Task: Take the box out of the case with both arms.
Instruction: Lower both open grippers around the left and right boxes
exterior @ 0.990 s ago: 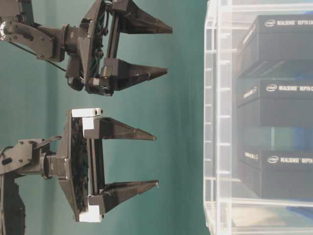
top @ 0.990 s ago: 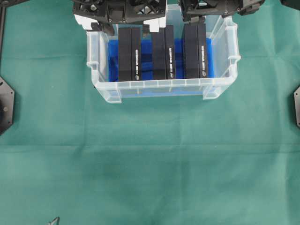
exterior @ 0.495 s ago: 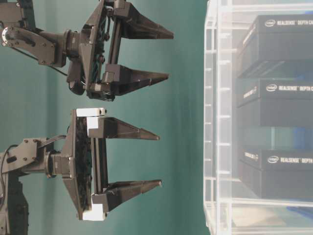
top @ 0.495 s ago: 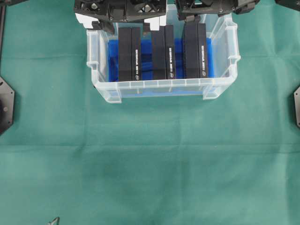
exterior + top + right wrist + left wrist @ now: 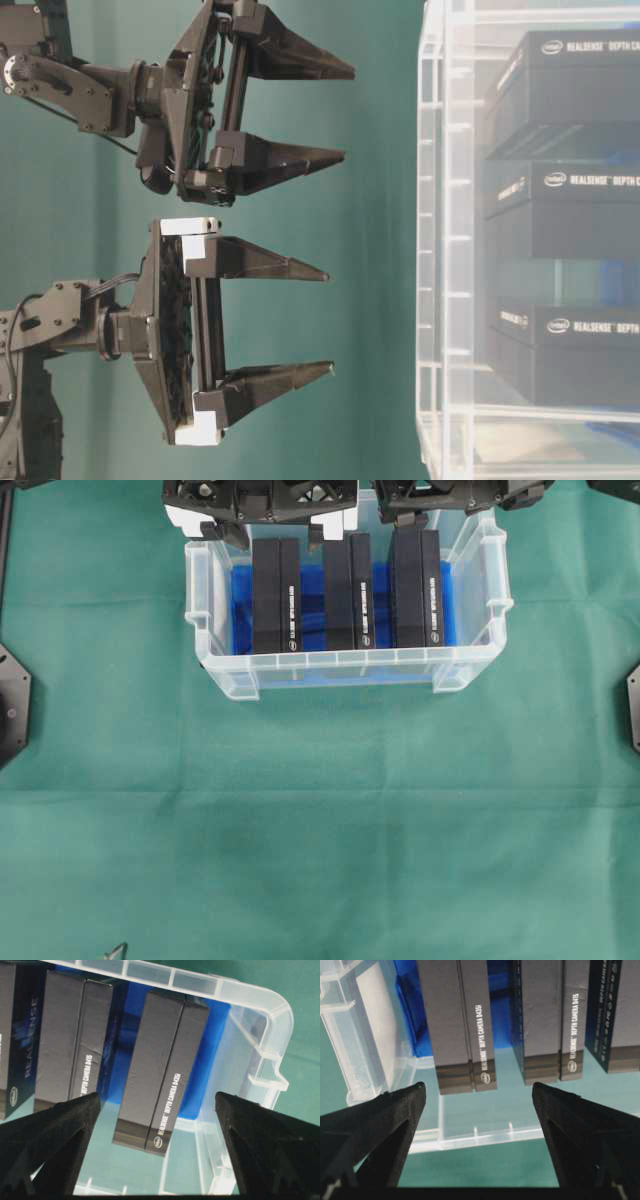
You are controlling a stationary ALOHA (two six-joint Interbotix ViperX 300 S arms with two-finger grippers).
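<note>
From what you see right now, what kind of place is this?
Probably a robotics lab test bench: a plain green cloth-covered table, a clear rectangular plastic tub holding three black cardboard depth-camera boxes, and two black robot arms with open fingers.

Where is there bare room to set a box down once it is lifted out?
The green cloth in front of the clear plastic case lies bare, as do the strips either side. Inside the case it is crowded: three black boxes stand with narrow gaps over the blue lining.
</note>
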